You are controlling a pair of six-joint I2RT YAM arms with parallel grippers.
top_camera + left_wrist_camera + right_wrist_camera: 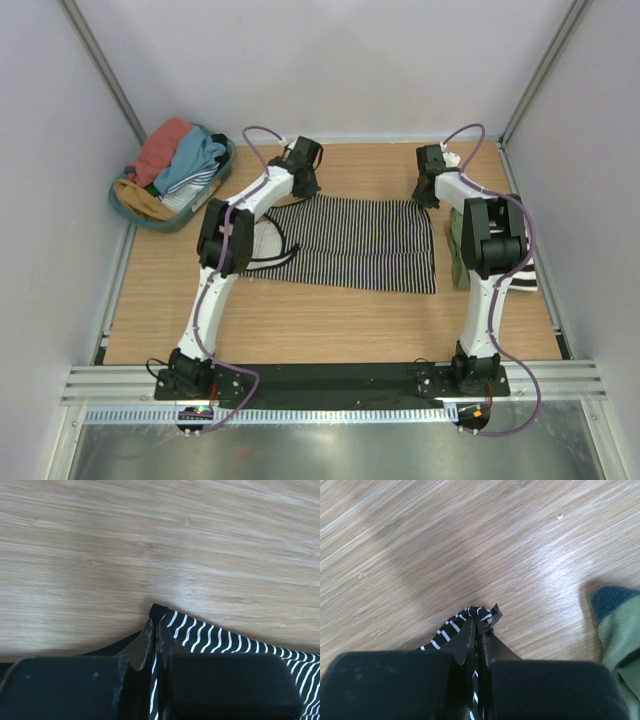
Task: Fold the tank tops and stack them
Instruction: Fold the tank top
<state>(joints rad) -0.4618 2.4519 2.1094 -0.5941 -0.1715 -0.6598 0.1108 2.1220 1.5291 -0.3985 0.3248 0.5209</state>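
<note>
Top external view showed one black-and-white striped tank top (350, 245) spread flat mid-table (330, 320), and I had one arm at each of its far corners. On the left wrist view the left gripper (156, 625) was clamped tight on the very tip of the underarm corner. On the right wrist view the right gripper (479, 625) was pinched on a small bunched tuft of the same cloth.

I judged both bites shallow, so either corner could slip free on the lift and leave a skewed fold. Uneven travel between the arms would have done the same. The loose straps (272, 255) lay beneath the left arm and might have dragged or snagged. The right arm stood over the pile beside it, where an olive green top (620, 645) lay close enough to be disturbed.

My count:
- one striped top in hand
- one round basket (165, 224) holding coral (165, 140), teal blue (195, 160) and mustard (140, 200) pieces, plus something pale I couldn't identify
- one side pile with at least the olive piece; the rest was hidden by the arm
- two arms
</note>
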